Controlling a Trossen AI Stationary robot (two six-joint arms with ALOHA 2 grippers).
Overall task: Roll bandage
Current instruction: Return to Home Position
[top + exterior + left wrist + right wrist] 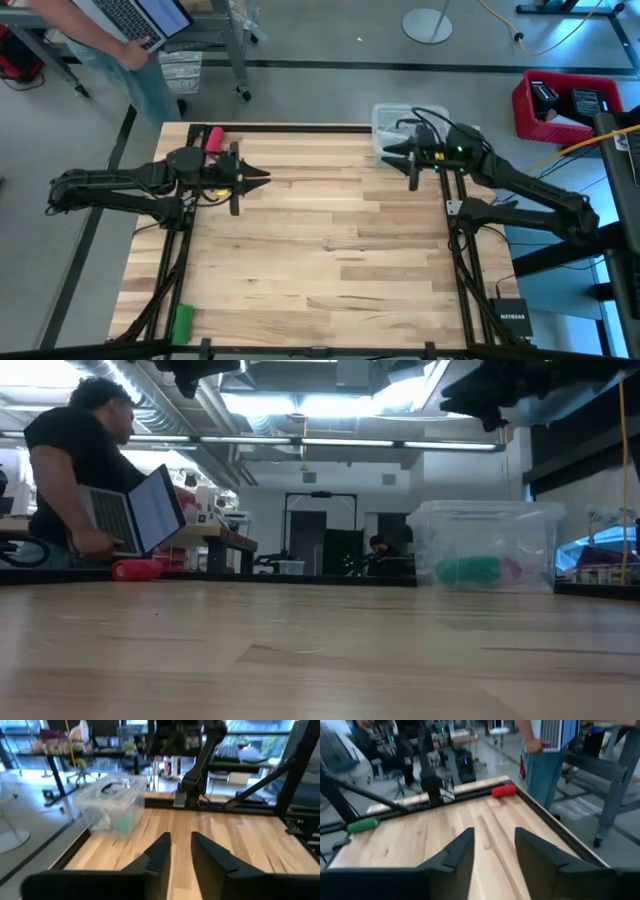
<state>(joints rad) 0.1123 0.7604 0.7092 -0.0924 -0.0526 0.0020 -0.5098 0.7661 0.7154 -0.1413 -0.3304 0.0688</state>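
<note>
Bandage (468, 570): a green bundle inside the clear box (487, 520), low on its floor, showing through the wall in the low view and again in the left wrist view. Lid on the box. Box at the far right corner of the surface (320, 250).

Right gripper (388, 152): released, fingers (460, 852) parted with a plain gap and nothing between them. Raised off the surface, just beside the box on its near side, pointing across toward the left arm. Not touching the box.

Left gripper (260, 180): likewise empty, fingers (160, 852) apart by a narrow gap. Held above the left half of the surface, pointing toward the right side and the box, well apart from it.

In the low view, both arms only as dark shapes along the top edge, clear of the wood below.

Pink-red roll (213, 138): lying at the far left edge of the surface, near the left arm's wrist. Small bright-green roll (181, 322): at the near left corner, well apart from the rest.

Beyond the far left corner, a person (70, 470) with an open laptop (150, 510). Red crate (565, 105) on the floor past the far right corner, beyond the box.
</note>
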